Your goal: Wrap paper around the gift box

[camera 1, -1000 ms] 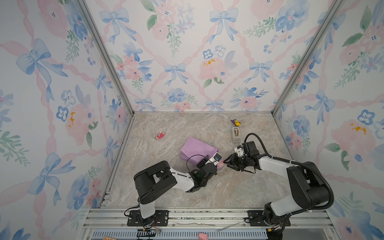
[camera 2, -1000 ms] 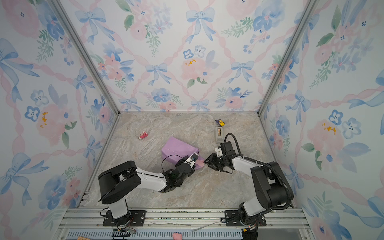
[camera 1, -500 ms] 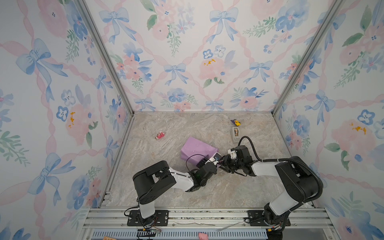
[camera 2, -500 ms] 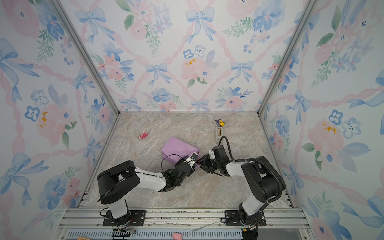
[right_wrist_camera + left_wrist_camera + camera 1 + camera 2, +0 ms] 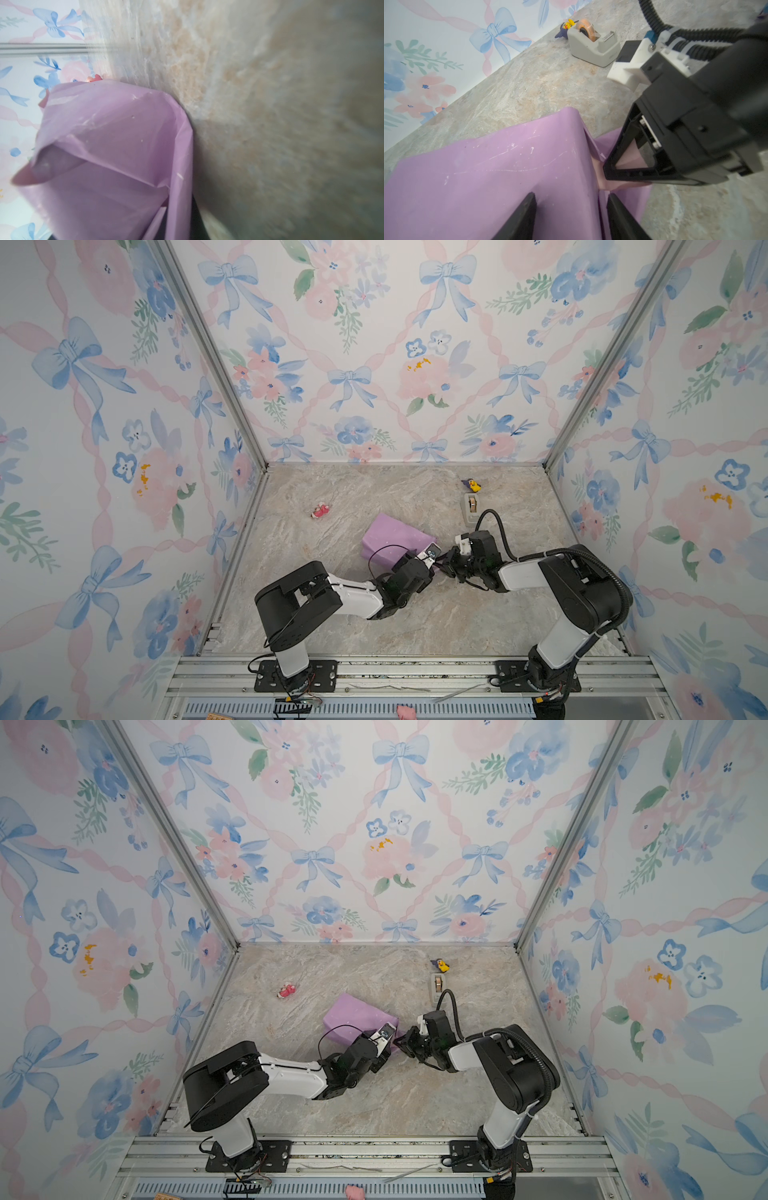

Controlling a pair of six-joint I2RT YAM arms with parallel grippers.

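The gift box is hidden inside the lilac paper (image 5: 390,541) (image 5: 353,1019), which lies as a folded bundle mid-table. My left gripper (image 5: 428,559) (image 5: 384,1038) is at the bundle's near right corner. In the left wrist view the left gripper (image 5: 571,207) is open, its fingers (image 5: 521,218) either side of the paper's (image 5: 488,176) corner edge. My right gripper (image 5: 441,565) (image 5: 402,1043) reaches in from the right and is shut on a pale pink flap of paper (image 5: 625,160). The right wrist view shows creased paper (image 5: 114,145) on its left side.
A grey tape dispenser (image 5: 470,508) (image 5: 438,986) (image 5: 593,47) stands behind the right arm, with a small yellow-and-purple toy (image 5: 471,485) (image 5: 565,28) beyond it. A small red-pink object (image 5: 320,511) (image 5: 286,991) lies at the back left. Flowered walls close in three sides.
My right gripper has moved left to the bundle's corner and shut on the paper flap. My left gripper's jaws have opened wider at the same corner.
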